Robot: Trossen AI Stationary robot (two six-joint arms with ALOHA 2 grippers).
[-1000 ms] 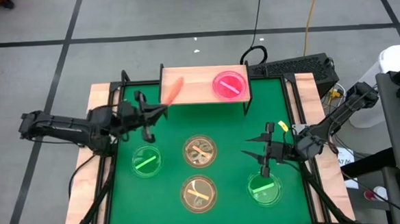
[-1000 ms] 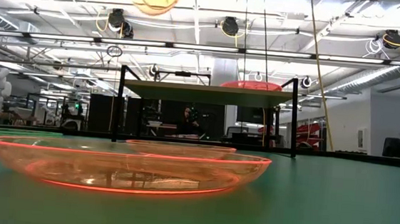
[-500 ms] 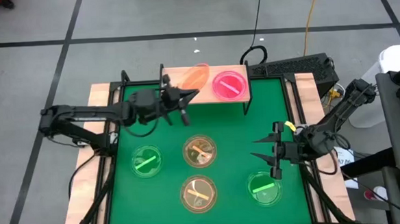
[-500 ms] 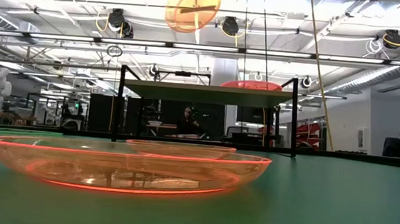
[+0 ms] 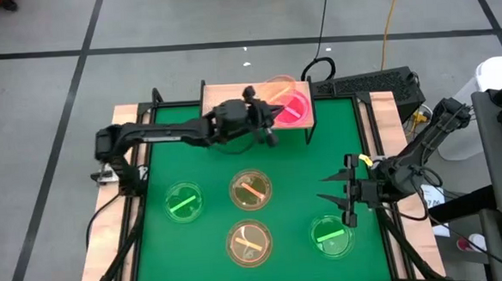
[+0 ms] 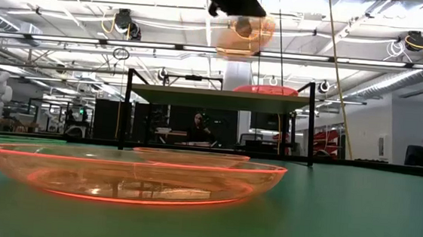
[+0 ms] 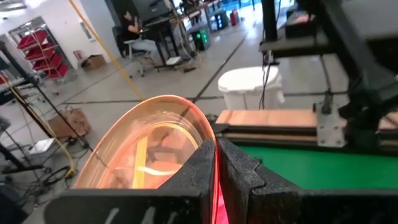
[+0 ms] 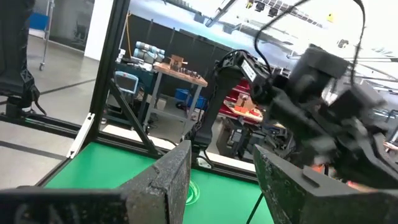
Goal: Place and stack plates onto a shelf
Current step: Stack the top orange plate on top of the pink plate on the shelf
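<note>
My left gripper point(image 5: 265, 116) reaches over the light-wood shelf point(image 5: 232, 114) and is shut on an amber plate point(image 5: 274, 91), which hangs in the air over the pink plate point(image 5: 294, 109) lying at the shelf's right end. In the low view the amber plate point(image 6: 247, 32) floats above the shelf point(image 6: 221, 96) and the pink plate point(image 6: 265, 89). My right gripper point(image 5: 335, 196) is open, hovering just beyond a green plate point(image 5: 332, 237) lying flat on the mat. My left gripper pinches the amber plate's rim point(image 7: 208, 134) between its two fingers point(image 7: 193, 171), one on the inner face and one on the outer. It comes in from the table's left, roughly level. The plate is lifted clear and tilted above the pink plate.
Three more plates lie flat on the green mat point(image 5: 337, 136): a green one point(image 5: 184, 202) at left and two amber ones point(image 5: 250, 190) point(image 5: 249, 241) in the middle. The shelf's left half is bare wood. A keyboard point(image 5: 364, 85) lies to the right of the table's near right corner.
My left gripper has carried the amber plate from the shelf's left end toward the table's right, along the shelf, until it is above the pink plate. The plate, seen edge-on a second ago, has tipped toward level and dropped lower toward the shelf.
</note>
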